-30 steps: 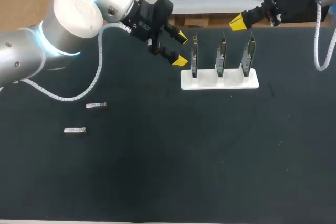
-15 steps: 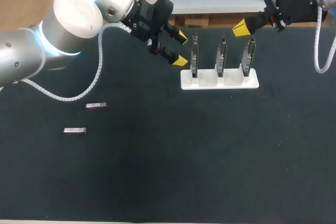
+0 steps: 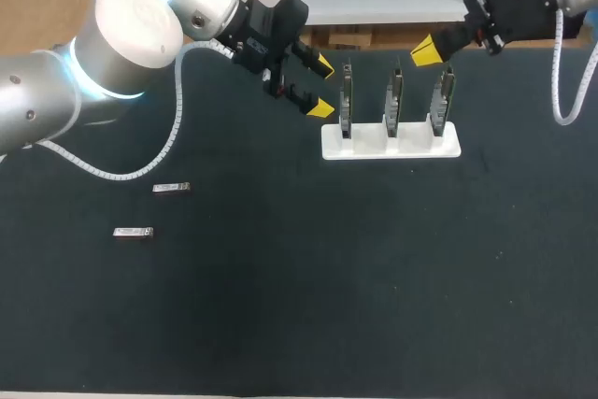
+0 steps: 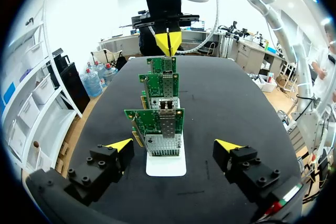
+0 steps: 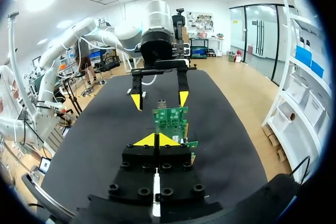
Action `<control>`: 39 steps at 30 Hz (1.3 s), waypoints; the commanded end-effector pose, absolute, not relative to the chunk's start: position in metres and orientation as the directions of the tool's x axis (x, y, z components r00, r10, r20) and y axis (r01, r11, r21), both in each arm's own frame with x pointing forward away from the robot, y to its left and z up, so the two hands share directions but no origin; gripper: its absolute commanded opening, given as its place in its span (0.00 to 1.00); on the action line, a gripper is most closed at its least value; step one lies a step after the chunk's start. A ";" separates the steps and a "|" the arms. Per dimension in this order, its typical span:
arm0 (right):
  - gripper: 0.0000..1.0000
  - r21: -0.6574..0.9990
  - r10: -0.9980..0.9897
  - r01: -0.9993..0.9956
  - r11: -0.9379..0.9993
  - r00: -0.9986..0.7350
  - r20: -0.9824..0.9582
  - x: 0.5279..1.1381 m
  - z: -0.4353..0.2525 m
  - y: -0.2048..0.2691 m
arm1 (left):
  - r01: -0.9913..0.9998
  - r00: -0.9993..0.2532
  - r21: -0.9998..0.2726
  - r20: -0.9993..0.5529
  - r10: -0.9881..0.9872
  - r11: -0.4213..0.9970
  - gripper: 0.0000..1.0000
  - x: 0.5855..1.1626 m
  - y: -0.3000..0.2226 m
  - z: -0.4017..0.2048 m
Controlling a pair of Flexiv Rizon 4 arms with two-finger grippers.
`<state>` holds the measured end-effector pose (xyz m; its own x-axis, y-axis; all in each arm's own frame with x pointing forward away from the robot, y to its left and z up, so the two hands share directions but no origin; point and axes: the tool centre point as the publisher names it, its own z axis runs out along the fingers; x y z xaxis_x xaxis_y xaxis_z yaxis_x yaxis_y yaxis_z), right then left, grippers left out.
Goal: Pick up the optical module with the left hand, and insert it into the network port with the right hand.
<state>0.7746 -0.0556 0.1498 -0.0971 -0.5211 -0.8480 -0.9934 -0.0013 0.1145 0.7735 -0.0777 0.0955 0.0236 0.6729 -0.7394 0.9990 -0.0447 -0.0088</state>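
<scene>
Two small silver optical modules (image 3: 172, 188) (image 3: 133, 232) lie flat on the black table at the left, far from both grippers. A white stand (image 3: 391, 142) holds three upright green network cards (image 3: 347, 98) in a row. My left gripper (image 3: 321, 87) hangs open and empty just left of the row, facing the nearest card (image 4: 161, 124) and its port. My right gripper (image 3: 426, 51) is shut with nothing visible in it, above the rightmost card (image 3: 445, 91). From the right wrist, its own gripper (image 5: 157, 140) looks along the cards (image 5: 170, 119) to the open left gripper (image 5: 160, 99).
The black table (image 3: 308, 306) stretches wide in front of the stand. A white coiled cable (image 3: 140, 170) hangs from my left arm near the modules. The table's far edge runs just behind the stand.
My right gripper has dropped slightly, closer to the rightmost card's top. The left arm, modules and stand have not moved.
</scene>
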 end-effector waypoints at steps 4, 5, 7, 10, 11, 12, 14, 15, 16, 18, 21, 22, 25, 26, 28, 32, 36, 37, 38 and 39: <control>0.00 0.113 -0.518 -0.993 0.011 -0.103 -0.849 0.773 0.147 -0.053 | 0.999 0.023 -0.011 -0.737 0.676 -0.046 1.00 0.775 -0.078 0.096; 0.00 0.114 -0.518 -0.993 0.012 -0.104 -0.849 0.773 0.147 -0.053 | 0.999 0.023 -0.011 -0.737 0.676 -0.046 1.00 0.775 -0.078 0.096; 0.00 0.114 -0.517 -0.993 0.016 -0.105 -0.850 0.773 0.147 -0.053 | 0.999 0.023 -0.011 -0.737 0.676 -0.046 1.00 0.775 -0.078 0.096; 0.00 0.112 -0.516 -0.993 0.019 -0.106 -0.850 0.774 0.147 -0.054 | 0.999 0.023 -0.011 -0.737 0.676 -0.046 1.00 0.775 -0.078 0.096; 0.00 0.112 -0.516 -0.994 0.020 -0.106 -0.850 0.774 0.147 -0.055 | 0.999 0.023 -0.011 -0.737 0.676 -0.046 1.00 0.775 -0.078 0.096; 0.00 0.112 -0.515 -0.994 0.021 -0.106 -0.851 0.774 0.148 -0.055 | 0.999 0.023 -0.011 -0.737 0.676 -0.046 1.00 0.775 -0.078 0.096; 0.00 0.112 -0.512 -0.993 0.023 -0.107 -0.852 0.774 0.148 -0.056 | 0.999 0.023 -0.011 -0.737 0.676 -0.046 1.00 0.775 -0.078 0.096; 0.00 0.112 -0.512 -0.994 0.023 -0.107 -0.853 0.773 0.148 -0.057 | 0.999 0.023 -0.011 -0.737 0.676 -0.046 1.00 0.775 -0.078 0.096; 0.00 0.113 -0.510 -0.993 0.019 -0.106 -0.853 0.773 0.147 -0.057 | 0.999 0.023 -0.011 -0.737 0.676 -0.046 1.00 0.775 -0.078 0.096; 0.00 0.112 -0.511 -0.994 0.016 -0.105 -0.853 0.773 0.147 -0.057 | 0.999 0.023 -0.011 -0.737 0.676 -0.046 1.00 0.775 -0.078 0.096; 0.48 0.103 -0.516 -0.994 0.026 -0.102 -0.851 0.773 0.147 -0.057 | 0.999 0.023 -0.011 -0.737 0.676 -0.046 1.00 0.775 -0.078 0.096; 1.00 0.104 -0.513 -0.994 0.026 -0.102 -0.852 0.774 0.147 -0.058 | 0.999 0.023 -0.011 -0.737 0.676 -0.046 1.00 0.775 -0.078 0.096; 1.00 0.104 -0.513 -0.994 0.026 -0.102 -0.852 0.774 0.147 -0.058 | 0.999 0.023 -0.011 -0.737 0.676 -0.046 1.00 0.775 -0.078 0.096; 1.00 0.104 -0.513 -0.994 0.026 -0.102 -0.852 0.774 0.147 -0.058 | 0.999 0.023 -0.011 -0.737 0.676 -0.046 1.00 0.775 -0.078 0.096; 1.00 0.104 -0.513 -0.994 0.026 -0.102 -0.852 0.774 0.147 -0.058 | 0.999 0.023 -0.011 -0.737 0.676 -0.046 1.00 0.775 -0.078 0.096; 1.00 0.104 -0.513 -0.994 0.026 -0.102 -0.852 0.774 0.147 -0.058 | 0.999 0.023 -0.011 -0.737 0.676 -0.046 1.00 0.775 -0.078 0.096; 1.00 0.104 -0.513 -0.994 0.026 -0.102 -0.852 0.774 0.147 -0.058 | 0.999 0.023 -0.011 -0.737 0.676 -0.046 1.00 0.775 -0.078 0.096; 1.00 0.104 -0.513 -0.994 0.026 -0.102 -0.852 0.774 0.147 -0.058 | 0.999 0.023 -0.011 -0.737 0.676 -0.046 1.00 0.775 -0.078 0.096; 1.00 0.104 -0.513 -0.994 0.026 -0.102 -0.852 0.774 0.147 -0.058 | 0.999 0.023 -0.011 -0.737 0.676 -0.046 1.00 0.775 -0.078 0.096; 1.00 0.104 -0.513 -0.994 0.026 -0.102 -0.852 0.774 0.147 -0.058 | 0.999 0.038 0.003 -0.728 0.685 -0.052 1.00 0.773 -0.076 0.098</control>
